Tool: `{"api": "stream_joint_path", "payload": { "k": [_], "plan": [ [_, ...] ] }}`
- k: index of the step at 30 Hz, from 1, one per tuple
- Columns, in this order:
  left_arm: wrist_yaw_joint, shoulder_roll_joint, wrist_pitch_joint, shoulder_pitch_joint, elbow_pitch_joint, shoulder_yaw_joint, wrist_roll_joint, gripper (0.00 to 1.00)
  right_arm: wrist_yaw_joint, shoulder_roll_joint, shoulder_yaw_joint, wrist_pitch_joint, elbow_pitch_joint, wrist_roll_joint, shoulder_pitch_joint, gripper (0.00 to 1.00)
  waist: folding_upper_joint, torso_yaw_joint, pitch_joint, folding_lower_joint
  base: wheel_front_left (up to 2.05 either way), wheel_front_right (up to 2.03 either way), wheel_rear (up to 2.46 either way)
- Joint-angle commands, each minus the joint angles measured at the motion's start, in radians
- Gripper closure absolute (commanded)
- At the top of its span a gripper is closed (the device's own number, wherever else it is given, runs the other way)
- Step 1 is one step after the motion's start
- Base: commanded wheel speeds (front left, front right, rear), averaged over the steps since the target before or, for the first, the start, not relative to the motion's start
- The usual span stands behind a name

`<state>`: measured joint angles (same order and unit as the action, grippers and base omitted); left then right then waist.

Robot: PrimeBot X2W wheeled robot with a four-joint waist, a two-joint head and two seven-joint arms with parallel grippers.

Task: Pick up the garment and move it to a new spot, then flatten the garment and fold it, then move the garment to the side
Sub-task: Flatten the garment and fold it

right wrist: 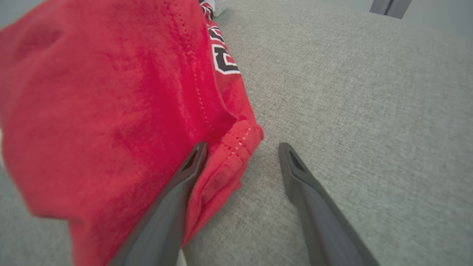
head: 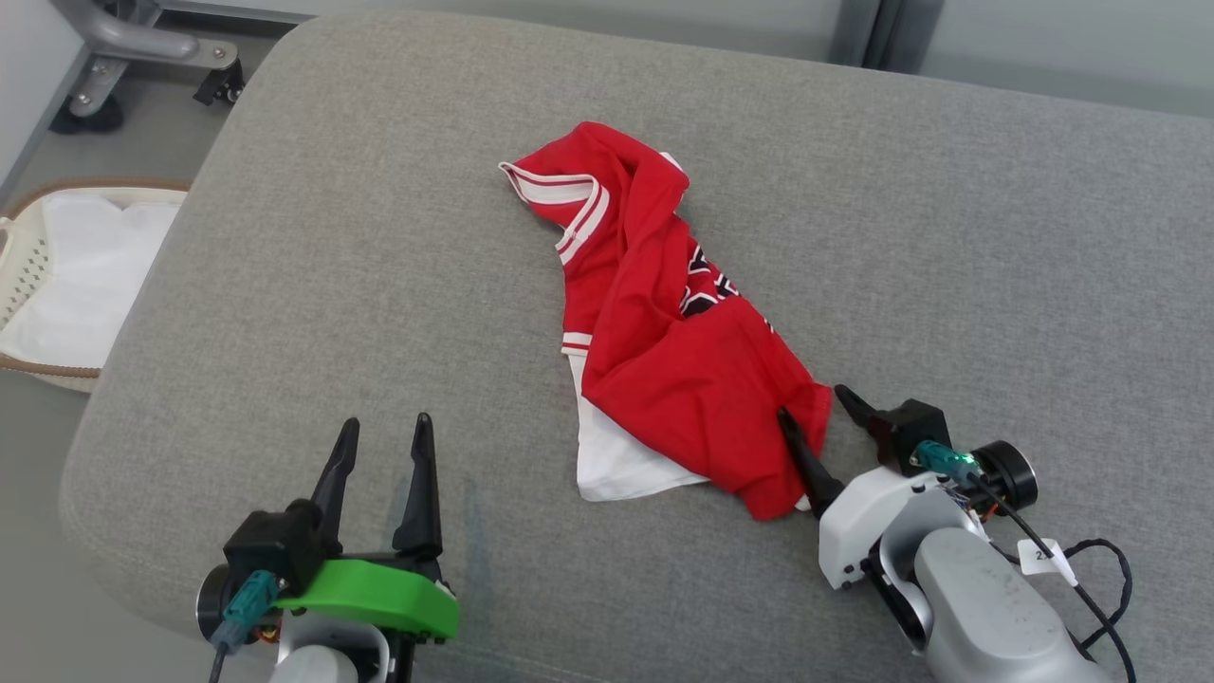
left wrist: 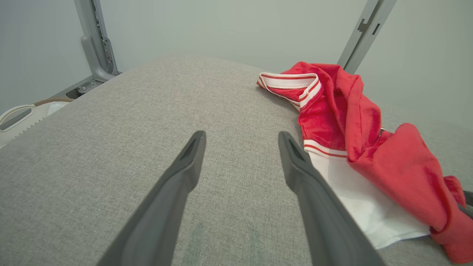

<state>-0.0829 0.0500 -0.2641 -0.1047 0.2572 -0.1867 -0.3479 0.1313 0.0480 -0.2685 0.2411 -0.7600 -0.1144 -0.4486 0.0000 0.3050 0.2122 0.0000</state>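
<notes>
My right end effector [head: 811, 403], spread astride the garment [head: 664, 360] at its five-o'clock hem, seems barely overlapping, so closing could slip off.

We found the garment [head: 683, 379], a red jersey edged in white-and-red striped trim [head: 579, 223], lying crumpled near the middle of the grey cushioned surface [head: 948, 237]. It ran in a rumpled diagonal heap, with the striped bands at the far end and a stitched red hem [right wrist: 236, 142] at the near end. A white panel [head: 616, 465] lay flat, poking out from under the red cloth on its left side. Black-and-white lettering [head: 707, 280] showed partly among the folds; we could not read it. The jersey was neither flattened nor folded.
</notes>
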Motion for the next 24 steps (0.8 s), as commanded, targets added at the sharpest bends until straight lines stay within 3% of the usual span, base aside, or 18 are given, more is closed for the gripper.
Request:
{"api": "stream_joint_path", "payload": {
  "k": [1,3,6,18,24],
  "plan": [
    [0.004,0.001,0.000,-0.008,-0.002,0.005,0.002,0.00,-0.001,0.005,0.002,-0.004,-0.015,0.002,0.005,0.80,0.0000,-0.002,0.000,0.0000,0.00,0.00,0.00],
    [0.006,0.001,0.000,-0.006,-0.004,0.009,0.003,0.00,-0.001,0.006,0.024,0.004,-0.004,0.011,-0.002,0.85,0.0000,-0.007,-0.001,0.0000,0.00,0.00,0.00],
    [0.005,0.001,0.000,-0.001,-0.007,0.015,0.008,0.00,-0.001,0.006,0.058,0.014,0.029,0.029,-0.005,1.00,0.0000,-0.023,-0.006,0.0000,0.00,0.00,0.00],
    [-0.005,0.001,0.000,0.004,-0.001,0.027,0.024,0.00,-0.001,0.004,0.133,0.023,0.124,0.043,0.026,1.00,0.0000,-0.112,-0.022,0.0000,0.00,0.00,0.00],
    [-0.010,0.001,0.000,-0.005,0.002,0.023,0.023,0.00,-0.001,0.004,0.102,0.023,0.129,0.030,0.036,1.00,0.0000,-0.120,-0.020,0.0000,0.00,0.00,0.00]
  ]
}}
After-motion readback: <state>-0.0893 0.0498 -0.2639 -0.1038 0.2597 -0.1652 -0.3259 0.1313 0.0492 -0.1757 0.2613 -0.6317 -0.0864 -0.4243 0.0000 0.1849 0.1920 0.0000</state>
